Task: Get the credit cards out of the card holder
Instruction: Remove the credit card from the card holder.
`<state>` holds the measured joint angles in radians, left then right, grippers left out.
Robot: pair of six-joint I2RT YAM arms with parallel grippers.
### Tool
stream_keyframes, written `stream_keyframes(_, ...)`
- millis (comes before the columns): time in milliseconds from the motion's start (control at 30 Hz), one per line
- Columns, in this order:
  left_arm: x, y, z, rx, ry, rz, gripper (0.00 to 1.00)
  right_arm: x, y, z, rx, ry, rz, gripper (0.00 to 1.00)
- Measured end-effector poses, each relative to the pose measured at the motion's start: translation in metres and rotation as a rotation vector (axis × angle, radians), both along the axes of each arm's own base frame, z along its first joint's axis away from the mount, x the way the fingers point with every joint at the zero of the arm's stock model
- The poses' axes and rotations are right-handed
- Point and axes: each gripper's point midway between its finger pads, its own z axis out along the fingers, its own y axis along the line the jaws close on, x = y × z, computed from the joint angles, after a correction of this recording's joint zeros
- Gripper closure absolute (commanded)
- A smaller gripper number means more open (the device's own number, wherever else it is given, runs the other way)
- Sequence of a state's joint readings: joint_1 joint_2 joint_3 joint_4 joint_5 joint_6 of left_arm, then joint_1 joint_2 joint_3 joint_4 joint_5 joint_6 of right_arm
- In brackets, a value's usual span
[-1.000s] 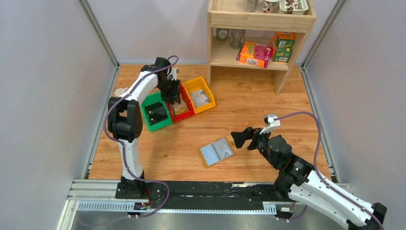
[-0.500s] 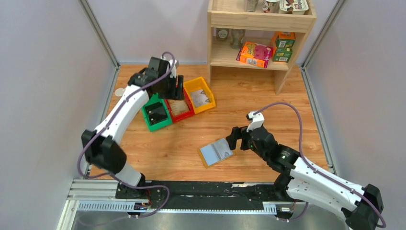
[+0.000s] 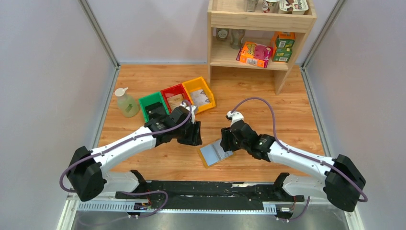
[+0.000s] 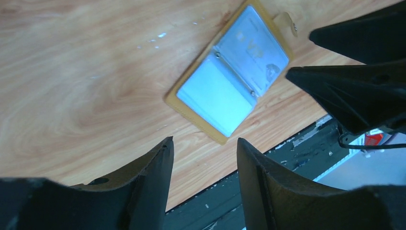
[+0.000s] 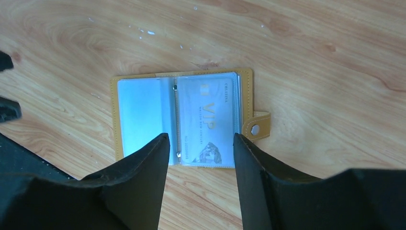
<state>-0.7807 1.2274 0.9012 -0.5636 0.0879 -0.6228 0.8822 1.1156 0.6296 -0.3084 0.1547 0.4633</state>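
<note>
Jaws of the left tool [image 4: 204,143] stand apart with nothing between them. It hangs above the bare tabletop [image 4: 72,96], just beside the card holder [image 5: 246,96] and not touching it. The right tool [image 5: 201,138] is likewise parted and grips nothing, poised over the holder's near edge; whether its tips touch the holder I cannot tell. The card holder lies spread flat on the tabletop between the two tools, mustard cover down and pale blue-grey pockets [image 5: 143,110] up, with its snap tab [image 5: 256,128] sticking out at one side. One pocket shows a whitish credit card [image 5: 208,112] printed "VIP" in large letters; the smaller print around it is too fine to read. The other pocket looks blank.
</note>
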Motion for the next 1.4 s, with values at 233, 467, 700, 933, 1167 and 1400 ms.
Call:
stream_keyframes(233, -0.009, -0.045, -0.025, -0.037, 0.038, -0.042, 0.47, -0.001, 0.0, -0.031, -0.078, 0.095, -0.013, 0.51)
stream_keyframes(467, -0.013, -0.061, -0.06, -0.004, 0.092, -0.055, 0.5, -0.003, -0.004, -0.054, -0.12, 0.17, -0.028, 0.55)
stream_keyframes(700, -0.02, -0.052, -0.092, 0.059, 0.148, -0.044, 0.55, -0.008, -0.003, -0.065, -0.136, 0.215, -0.016, 0.55)
stream_keyframes(933, -0.023, -0.049, -0.1, 0.065, 0.166, -0.032, 0.6, -0.008, -0.001, -0.065, -0.129, 0.22, -0.011, 0.6)
stream_keyframes(1167, -0.022, -0.054, -0.101, 0.046, 0.168, -0.031, 0.62, -0.011, 0.006, -0.056, -0.086, 0.221, 0.016, 0.65)
stream_keyframes(1400, -0.022, -0.057, -0.1, 0.033, 0.169, -0.029, 0.63, -0.013, 0.022, -0.026, 0.033, 0.183, 0.072, 0.68)
